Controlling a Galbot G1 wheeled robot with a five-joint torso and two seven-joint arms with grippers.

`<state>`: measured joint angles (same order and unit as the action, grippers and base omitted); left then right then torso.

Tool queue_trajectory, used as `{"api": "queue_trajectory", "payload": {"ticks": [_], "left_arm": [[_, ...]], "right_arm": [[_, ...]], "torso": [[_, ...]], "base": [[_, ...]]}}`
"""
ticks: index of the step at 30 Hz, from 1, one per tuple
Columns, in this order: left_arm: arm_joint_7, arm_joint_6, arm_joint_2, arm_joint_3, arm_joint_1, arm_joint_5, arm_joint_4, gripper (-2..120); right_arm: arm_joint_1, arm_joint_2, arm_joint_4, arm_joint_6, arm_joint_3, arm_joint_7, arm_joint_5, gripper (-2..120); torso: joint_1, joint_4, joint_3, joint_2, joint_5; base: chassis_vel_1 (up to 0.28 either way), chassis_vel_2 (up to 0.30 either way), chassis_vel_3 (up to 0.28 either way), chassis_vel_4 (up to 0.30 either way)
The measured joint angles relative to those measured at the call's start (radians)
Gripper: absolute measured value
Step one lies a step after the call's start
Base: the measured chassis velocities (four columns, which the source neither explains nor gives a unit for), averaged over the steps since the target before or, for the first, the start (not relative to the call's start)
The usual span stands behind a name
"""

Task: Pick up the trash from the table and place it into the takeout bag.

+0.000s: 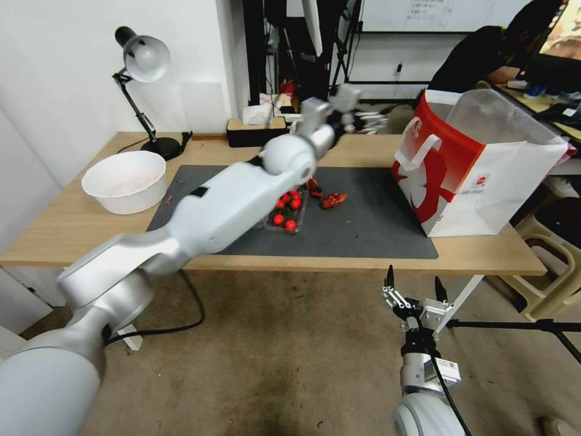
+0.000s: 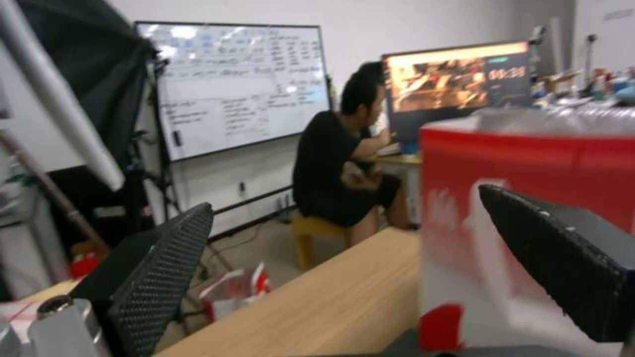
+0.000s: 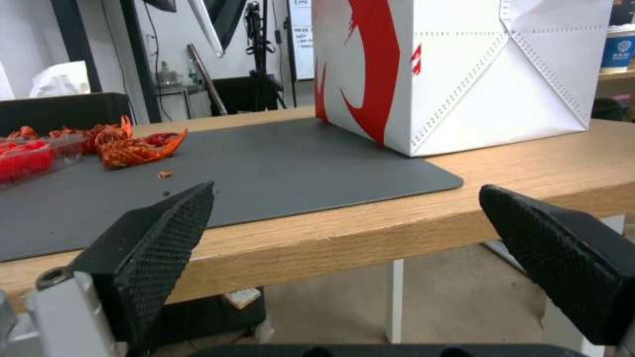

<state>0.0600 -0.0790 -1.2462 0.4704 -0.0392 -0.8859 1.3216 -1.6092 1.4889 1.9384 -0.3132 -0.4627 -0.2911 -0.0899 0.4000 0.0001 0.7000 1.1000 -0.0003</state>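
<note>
Light-wood worktop carries red crayfish shells; left end effector, released, faces the red-and-white paper takeout bag at three o'clock; right end effector hangs released below.

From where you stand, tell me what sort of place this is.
Probably a lab or office workroom: a written-on wall whiteboard, a lit computer monitor on a desk, and black stands and cables behind the light-wood table.

A red-and-white bag stands at the edge of a dark grey mat over a light-wood table, beside red crayfish shells, red tomatoes and a white bowl.
</note>
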Motion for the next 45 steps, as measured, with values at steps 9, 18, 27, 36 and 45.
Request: {"api": "queue_trajectory", "payload": {"ticks": [9, 18, 27, 36, 45], "left_arm": [[-0.002, 0.001, 0.105, -0.073, -0.113, 0.032, 0.081, 100], [-0.002, 0.002, 0.202, -0.207, -0.287, 0.068, 0.178, 100], [0.013, -0.005, 0.255, -0.335, -0.436, 0.131, 0.254, 100], [0.026, -0.009, 0.296, -0.538, -0.684, 0.261, 0.382, 100], [0.046, 0.027, 0.317, -0.669, -0.887, 0.329, 0.493, 100]], "right_arm": [[-0.001, 0.0, 0.007, 0.003, 0.002, 0.0, 0.002, 100], [-0.004, 0.0, 0.01, 0.004, 0.004, 0.001, 0.003, 100], [-0.002, 0.003, 0.01, 0.006, 0.015, 0.001, 0.006, 100], [0.0, 0.004, 0.008, 0.008, 0.027, 0.001, 0.013, 100], [0.001, 0.01, 0.006, 0.008, 0.035, -0.001, 0.021, 100]], "torso": [[0.0, -0.0002, 0.0, 0.0, 0.0], [0.0, -0.0001, 0.0, 0.0, 0.0001], [0.0, -0.0002, 0.0, 0.0, 0.0001], [0.0, -0.0001, 0.0, 0.0, 0.0003], [0.0, -0.0003, 0.0, 0.0, 0.0003]], "base": [[0.0, 0.0, 0.0, 0.0], [0.0, 0.0, 0.0, 0.0], [0.0, 0.0, 0.0, 0.0], [0.0, 0.0, 0.0, 0.0], [0.0, 0.0, 0.0, 0.0]]}}
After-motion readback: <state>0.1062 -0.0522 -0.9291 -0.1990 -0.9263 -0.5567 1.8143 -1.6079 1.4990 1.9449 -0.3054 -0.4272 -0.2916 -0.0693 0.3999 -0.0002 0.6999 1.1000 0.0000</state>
